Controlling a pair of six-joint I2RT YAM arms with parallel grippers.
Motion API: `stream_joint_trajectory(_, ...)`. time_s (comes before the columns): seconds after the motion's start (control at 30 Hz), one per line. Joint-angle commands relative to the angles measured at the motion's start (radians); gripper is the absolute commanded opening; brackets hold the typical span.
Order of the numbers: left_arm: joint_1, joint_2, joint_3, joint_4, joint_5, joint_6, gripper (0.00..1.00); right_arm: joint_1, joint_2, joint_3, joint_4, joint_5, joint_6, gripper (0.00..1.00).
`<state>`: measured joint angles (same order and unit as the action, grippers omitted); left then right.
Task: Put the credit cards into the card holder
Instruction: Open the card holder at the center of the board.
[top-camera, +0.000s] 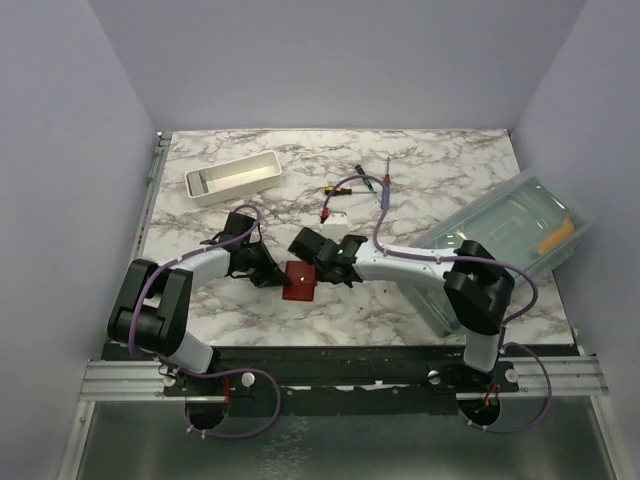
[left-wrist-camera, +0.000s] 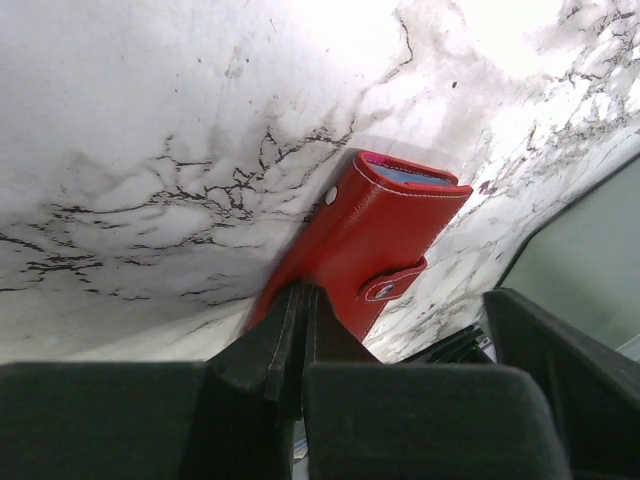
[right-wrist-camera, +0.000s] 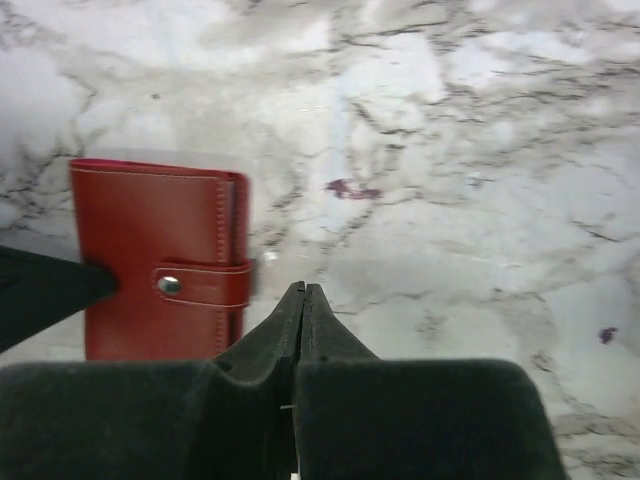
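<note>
The dark-red card holder (top-camera: 299, 281) lies closed and snapped on the marble table in front of the arms. In the left wrist view (left-wrist-camera: 375, 235) a thin blue card edge (left-wrist-camera: 410, 177) shows inside its far end. The tan card is not in view. My left gripper (top-camera: 272, 273) is shut, its fingertips (left-wrist-camera: 303, 292) touching the card holder's near edge with nothing seen between them. My right gripper (top-camera: 322, 268) is shut and empty, just right of the card holder (right-wrist-camera: 160, 260), its tip (right-wrist-camera: 303, 290) over bare marble.
A white rectangular tray (top-camera: 234, 177) stands at the back left. A clear plastic box (top-camera: 510, 235) holding an orange item (top-camera: 557, 238) sits tilted at the right edge. Small tools and cables (top-camera: 355, 185) lie at the back centre.
</note>
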<state>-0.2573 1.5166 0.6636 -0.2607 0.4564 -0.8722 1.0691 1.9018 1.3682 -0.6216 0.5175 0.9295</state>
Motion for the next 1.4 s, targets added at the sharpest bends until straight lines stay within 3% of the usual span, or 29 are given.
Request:
stream_joint_trajectory(0.0,0.004,0.020,-0.024,-0.055,-0.129,0.040,0.00,-0.015,-0.098,-0.103,0.068,0.012,-0.044,0.01)
stream_joint_trajectory(0.07,0.002,0.011,-0.021,-0.054,-0.109,0.049,0.00,-0.014,-0.105,-0.122,0.196,-0.095,-0.172,0.08)
stream_joint_trajectory(0.2,-0.001,0.008,-0.016,-0.055,-0.089,0.048,0.00,0.021,0.032,0.044,0.103,-0.096,-0.180,0.51)
stream_joint_trajectory(0.23,-0.001,0.008,-0.016,-0.055,-0.087,0.047,0.00,0.030,0.067,0.084,0.072,-0.084,-0.182,0.57)
stream_joint_trajectory(0.37,-0.001,0.004,-0.019,-0.054,-0.090,0.042,0.00,0.035,0.136,0.153,0.031,-0.105,-0.193,0.61)
stream_joint_trajectory(0.43,0.000,0.003,-0.019,-0.055,-0.096,0.036,0.00,0.036,0.144,0.160,0.033,-0.112,-0.186,0.57)
stream_joint_trajectory(0.5,-0.001,0.002,-0.019,-0.055,-0.100,0.029,0.00,0.035,0.166,0.187,-0.003,-0.107,-0.154,0.46)
stream_joint_trajectory(0.83,-0.001,0.005,-0.021,-0.057,-0.102,0.009,0.00,0.039,0.280,0.243,-0.123,-0.048,-0.067,0.44)
stream_joint_trajectory(1.13,-0.001,0.005,-0.034,-0.071,-0.153,-0.006,0.00,0.038,0.258,0.248,-0.205,0.070,-0.013,0.12)
stream_joint_trajectory(1.37,-0.001,0.019,-0.029,-0.097,-0.199,-0.007,0.00,0.039,0.223,0.305,-0.323,0.189,0.056,0.01)
